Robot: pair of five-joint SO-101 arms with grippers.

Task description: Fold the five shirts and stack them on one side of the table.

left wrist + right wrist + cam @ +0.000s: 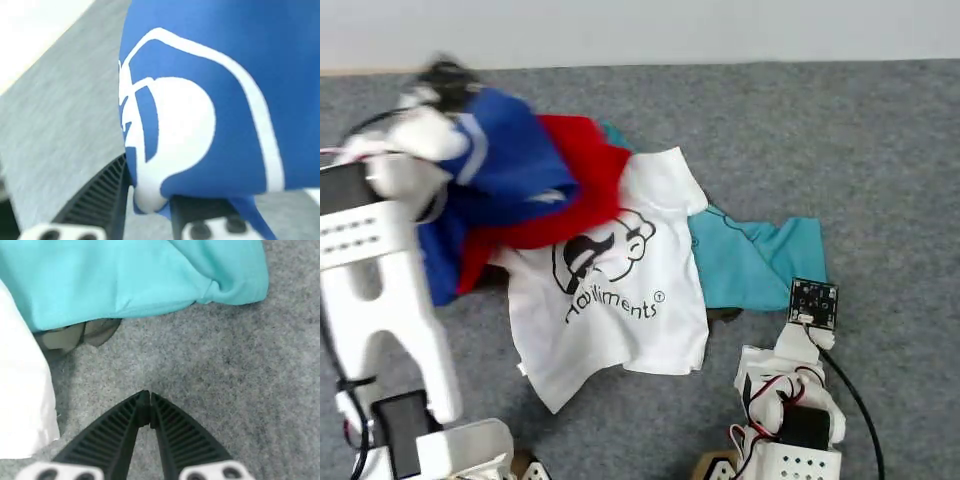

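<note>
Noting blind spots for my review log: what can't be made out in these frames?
Left wrist view: the blue shirt, held in the left pincer, blocks whatever lies beyond.
High view: the red shirt lies mostly under the blue one; its outline is hidden.
Right wrist view: a grey scrap peeks from beneath the teal shirt; whether it is a fifth shirt cannot be told.

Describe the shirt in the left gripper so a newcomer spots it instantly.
On the grey table, find the shirt pile's end by the left gripper. The blue shirt is bunched there, held in that gripper and draped over the red shirt. It alone is blue with a white print; the white shirt and teal shirt lie farther along.
</note>
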